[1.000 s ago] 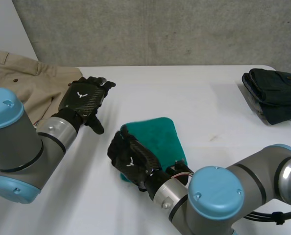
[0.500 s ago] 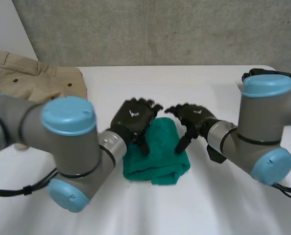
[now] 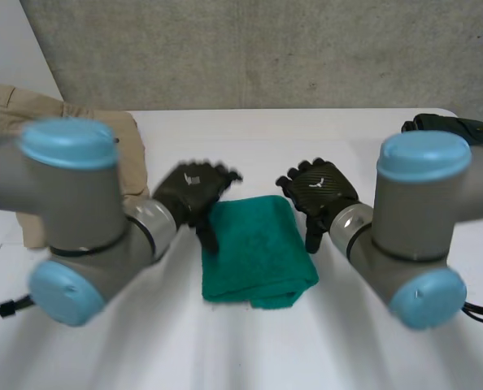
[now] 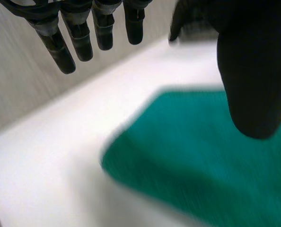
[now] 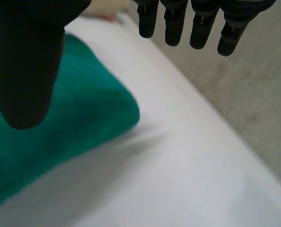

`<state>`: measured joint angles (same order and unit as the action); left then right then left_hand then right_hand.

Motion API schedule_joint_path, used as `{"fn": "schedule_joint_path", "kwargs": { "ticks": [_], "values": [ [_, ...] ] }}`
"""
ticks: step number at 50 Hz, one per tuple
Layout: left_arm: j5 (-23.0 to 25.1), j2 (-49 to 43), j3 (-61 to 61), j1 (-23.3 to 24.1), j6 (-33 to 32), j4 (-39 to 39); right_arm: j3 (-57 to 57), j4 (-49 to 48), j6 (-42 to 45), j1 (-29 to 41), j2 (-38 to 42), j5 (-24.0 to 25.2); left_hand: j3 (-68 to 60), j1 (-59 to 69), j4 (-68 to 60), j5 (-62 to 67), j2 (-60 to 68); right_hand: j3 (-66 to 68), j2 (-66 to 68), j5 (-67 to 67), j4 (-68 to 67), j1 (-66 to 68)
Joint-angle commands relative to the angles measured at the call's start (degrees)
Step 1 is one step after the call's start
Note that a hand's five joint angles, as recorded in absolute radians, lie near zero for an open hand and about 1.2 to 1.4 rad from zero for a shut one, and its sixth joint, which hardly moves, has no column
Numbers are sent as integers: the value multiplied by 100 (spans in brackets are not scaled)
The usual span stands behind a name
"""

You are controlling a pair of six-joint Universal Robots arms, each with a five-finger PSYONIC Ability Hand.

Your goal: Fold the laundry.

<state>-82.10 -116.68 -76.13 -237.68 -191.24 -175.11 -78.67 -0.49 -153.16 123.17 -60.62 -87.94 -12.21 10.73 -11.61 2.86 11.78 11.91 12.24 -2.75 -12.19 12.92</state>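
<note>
Towel (image 3: 256, 248): green, folded, flat on the table (image 3: 258, 146) at its middle. Its long axis runs from the robot's side to the far side, with the thick rounded end farthest from the robot.
Left hand (image 3: 191, 188): at the towel's far left corner, fingers straight, grasping nothing.
Right hand (image 3: 316, 191): at the far right corner, fingers relaxed, likewise empty.
Trousers (image 3: 6, 110): tan, far left.
Dark clothes (image 3: 461, 128): far right.

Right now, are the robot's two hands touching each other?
Apart. The head view shows the left hand and the right hand on opposite sides of the green towel, with bare white table between their fingertips.
</note>
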Motion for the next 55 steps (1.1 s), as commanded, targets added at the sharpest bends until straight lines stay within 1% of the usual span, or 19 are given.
{"fn": "schedule_joint_path", "kwargs": {
  "ticks": [1,3,4,7,8,10,12,15,17,20,23,29,32,45,46,47,48,50,55],
  "values": [
    [1133,945,28,-454,394,-111,-1676,-1522,567,743,-907,-241,221,-73,161,-286,-178,196,163,-112,-168,95],
    [1528,1033,63,-551,499,-6,-2142,-1866,576,927,-943,-249,221,-73,161,-286,-178,213,180,-129,-185,112],
    [1982,1103,98,-656,630,169,-2283,-1971,576,989,-934,-267,221,-73,161,-286,-178,213,180,-129,-185,112],
    [2697,1148,160,-771,754,477,-2723,-2384,489,1139,-803,-276,221,-73,161,-286,-178,464,431,-380,-436,363],
    [3090,1157,178,-806,781,678,-2785,-2507,462,1156,-724,-285,221,-73,161,-286,-178,515,482,-431,-487,414],
    [3418,1165,152,-798,720,846,-2908,-2875,392,1200,-488,-320,221,-73,161,-286,-178,599,567,-515,-571,498],
    [3630,1165,99,-763,536,1031,-2926,-3070,365,1200,-329,-337,221,-73,161,-286,-178,633,601,-549,-605,532],
    [3552,1174,11,-710,342,1058,-2874,-3465,453,1165,-3,-373,221,-73,161,-286,-178,767,735,-683,-739,667],
    [3394,1183,-86,-640,149,1032,-2760,-3667,567,1113,233,-355,221,-73,161,-286,-178,935,903,-851,-907,834],
    [3148,1192,-165,-552,8,961,-2619,-3747,699,1077,445,-355,221,-73,161,-286,-178,970,937,-886,-942,869],
    [2990,1183,-226,-499,-1,891,-2452,-3818,813,1051,630,-346,221,-73,161,-286,-178,1507,1474,-1423,-1479,1406],
    [2954,1183,-297,-508,25,768,-2136,-4020,805,981,788,-232,221,-73,161,-286,-178,2062,2030,-1978,-2034,1961],
    [2963,1192,-332,-534,25,724,-1995,-3994,796,981,876,-197,221,-73,161,-286,-178,2063,2031,-1979,-2035,1962],
    [2980,1192,-385,-613,113,627,-1221,-3572,638,840,1245,-179,221,-73,161,-286,-178,2264,2231,-2180,-2236,2163],
    [2980,1192,-385,-613,122,619,-1169,-3572,620,823,1263,-170,221,-73,161,-286,-178,2431,2399,-2347,-2403,2331],
    [2980,1192,-385,-613,139,592,-1020,-3554,585,779,1359,-136,221,-73,161,-286,-178,3532,3500,-3448,-3504,3431],
    [2980,1192,-385,-613,148,575,-932,-3554,568,752,1412,-100,221,-73,161,-286,-178,4942,4910,-4858,-4914,4841],
    [2980,1192,-376,-613,183,540,-817,-3537,541,726,1439,-65,221,-73,161,-286,-178,6800,6767,-6716,-6772,6699],
    [2971,1227,-332,-631,271,522,-528,-3685,375,524,1211,-47,221,-73,161,-286,-178,6809,6776,-6725,-6781,6708]
  ]
}}
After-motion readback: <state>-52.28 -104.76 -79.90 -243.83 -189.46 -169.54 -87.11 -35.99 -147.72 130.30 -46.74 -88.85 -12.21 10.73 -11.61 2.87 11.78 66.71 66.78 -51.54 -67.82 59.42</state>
